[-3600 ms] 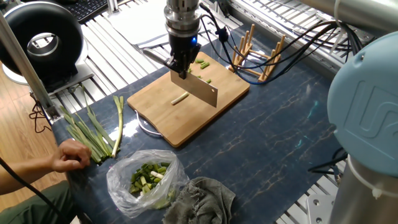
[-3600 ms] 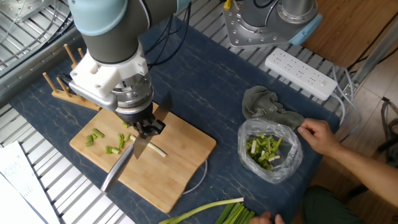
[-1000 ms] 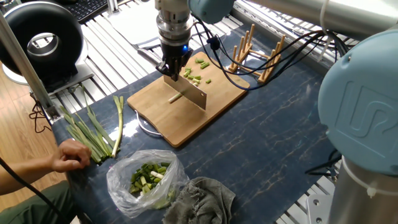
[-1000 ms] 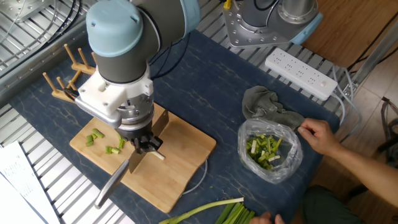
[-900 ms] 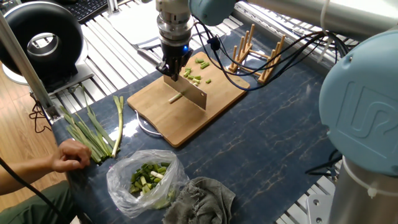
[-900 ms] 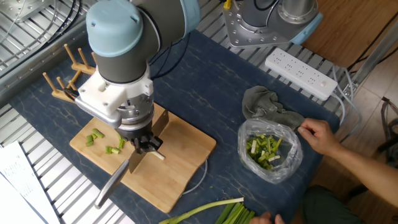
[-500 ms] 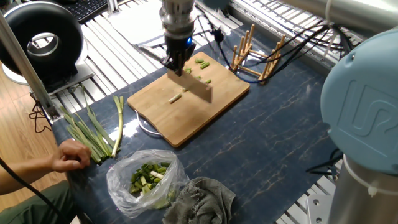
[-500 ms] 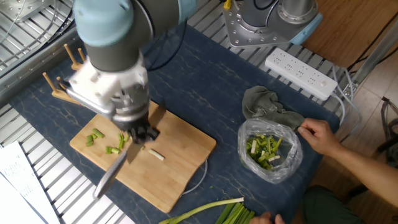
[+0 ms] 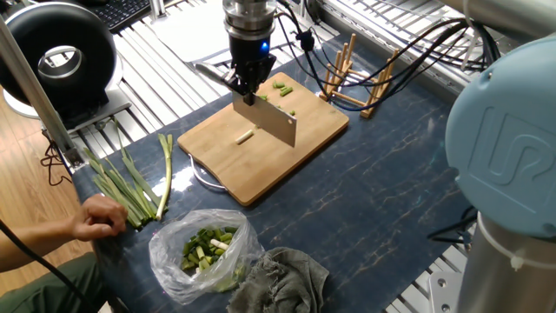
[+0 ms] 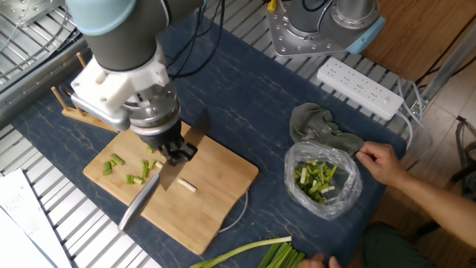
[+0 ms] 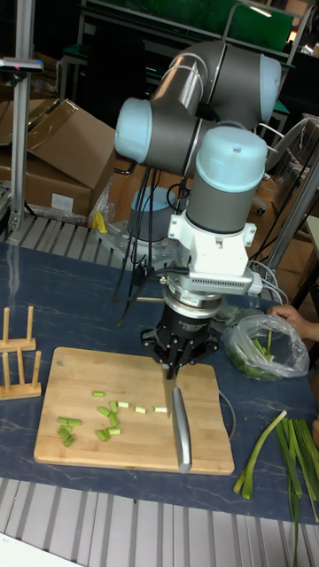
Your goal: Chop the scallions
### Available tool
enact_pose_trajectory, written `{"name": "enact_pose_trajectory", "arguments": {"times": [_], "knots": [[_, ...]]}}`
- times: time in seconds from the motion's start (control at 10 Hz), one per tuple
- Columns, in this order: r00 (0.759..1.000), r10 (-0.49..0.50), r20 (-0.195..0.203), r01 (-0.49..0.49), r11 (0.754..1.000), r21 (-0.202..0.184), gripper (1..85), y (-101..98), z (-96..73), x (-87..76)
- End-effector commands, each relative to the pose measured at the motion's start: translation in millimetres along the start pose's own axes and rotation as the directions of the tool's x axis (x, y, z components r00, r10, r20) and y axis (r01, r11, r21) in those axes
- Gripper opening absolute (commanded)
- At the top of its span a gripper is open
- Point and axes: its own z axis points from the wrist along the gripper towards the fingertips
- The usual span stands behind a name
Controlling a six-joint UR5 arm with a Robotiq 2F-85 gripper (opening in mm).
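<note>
My gripper point(image 9: 249, 87) point(image 10: 177, 155) point(image 11: 177, 359) is shut on a knife. Its broad blade point(image 9: 276, 126) hangs just above the wooden cutting board point(image 9: 261, 169) point(image 10: 216, 205) point(image 11: 133, 447), and its silver handle point(image 10: 137, 202) point(image 11: 180, 430) sticks out the other way. Of the scallions, a short pale piece point(image 9: 244, 136) point(image 10: 187, 186) lies on the board beside the blade, apart from it. Several small green cut bits point(image 9: 282, 87) point(image 10: 115, 162) point(image 11: 106, 412) lie scattered on the board's far side.
A bundle of uncut green stalks point(image 9: 122, 187) point(image 11: 283, 452) lies off the board beside a person's hand point(image 9: 100, 217) point(image 10: 379, 160). A clear bag of chopped greens point(image 9: 204, 248) point(image 10: 320, 182), a grey cloth point(image 9: 282, 278) and a wooden rack point(image 9: 360, 78) point(image 11: 18, 359) stand around the board.
The knife was pressed down on the pale piece about a second ago. It has since lifted and shifted slightly toward the green bits, leaving the piece lying free.
</note>
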Motion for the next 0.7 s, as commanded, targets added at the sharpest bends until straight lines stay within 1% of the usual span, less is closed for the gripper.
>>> {"name": "enact_pose_trajectory", "arguments": {"times": [0.0,0.2,0.4,0.6], "knots": [[0.999,0.031,0.037,-0.031,0.999,-0.009,1.7,3.5,12.1,-15.9],[0.998,0.033,0.057,-0.032,0.999,-0.011,1.7,5.2,21.4,-24.1],[0.997,0.033,0.064,-0.033,0.999,0.000,1.7,5.2,26.4,-25.5],[0.997,0.033,0.067,-0.033,0.999,0.005,1.7,4.9,27.8,-25.8]]}}
